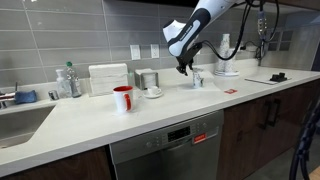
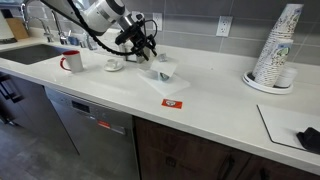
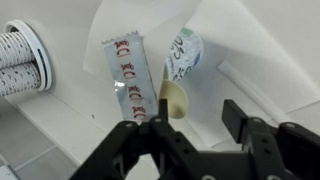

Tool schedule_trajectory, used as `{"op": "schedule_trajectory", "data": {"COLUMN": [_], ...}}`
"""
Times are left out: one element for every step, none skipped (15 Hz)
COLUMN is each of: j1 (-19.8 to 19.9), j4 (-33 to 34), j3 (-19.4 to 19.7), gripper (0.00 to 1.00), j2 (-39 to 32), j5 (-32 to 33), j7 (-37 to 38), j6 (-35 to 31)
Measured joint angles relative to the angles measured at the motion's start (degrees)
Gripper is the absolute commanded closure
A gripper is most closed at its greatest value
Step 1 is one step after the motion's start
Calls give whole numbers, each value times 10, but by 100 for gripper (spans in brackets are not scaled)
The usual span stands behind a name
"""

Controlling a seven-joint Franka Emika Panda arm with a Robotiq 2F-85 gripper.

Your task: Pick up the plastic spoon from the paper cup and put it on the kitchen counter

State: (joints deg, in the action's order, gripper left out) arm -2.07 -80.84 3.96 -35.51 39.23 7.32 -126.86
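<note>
Pale plastic is all I can see of the spoon (image 3: 174, 100). In the wrist view its rounded end sits just beside the inner face of one of my fingers (image 3: 150, 135) and overlaps the lower edge of the paper cup (image 3: 185, 55). Whether it stands inside the cup or leans on the rim I cannot tell. My gripper (image 3: 193, 113) hangs close above with the jaws spread wide and nothing pinched between them. The first risk, as I judge it, is that the spoon is off to one side of the gap. If I close from here, the near finger would likely shove it sideways instead of trapping it, and so thin and slick a handle could twist or pop free. The cup looks light, so a finger landing on its rim could dent it, tip it or push it along the white kitchen counter (image 1: 160, 110). If the spoon catches on the wall as I lift, the cup may come up with it. A printed packet (image 3: 128, 65) lies just beside the cup, and a low sweep could drag it along. The red mug (image 1: 122, 98) stands well apart and seems safe.
</note>
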Motion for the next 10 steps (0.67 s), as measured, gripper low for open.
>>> {"op": "schedule_trajectory", "data": {"j1": [0,0,0,0,-1,-1,-1,-2,-3,-3], "j4": [3,6,9,12,14,16,17,18,20,22], "j3": [0,1,2,2,2,3,3,3,3,3], "gripper": [42,46,50,58,61,66,71,68,69,70], "j2": [-1,-1,-1,-1,-1,-1,-1,-1,-1,-2], "j5": [-1,-1,-1,-1,-1,-1,-1,-1,-1,-1], "j7": [0,-1,-1,-1,-1,-2,-3,-3,-3,-4], "j6": [4,10,16,23,29,34,37,41,44,48]}}
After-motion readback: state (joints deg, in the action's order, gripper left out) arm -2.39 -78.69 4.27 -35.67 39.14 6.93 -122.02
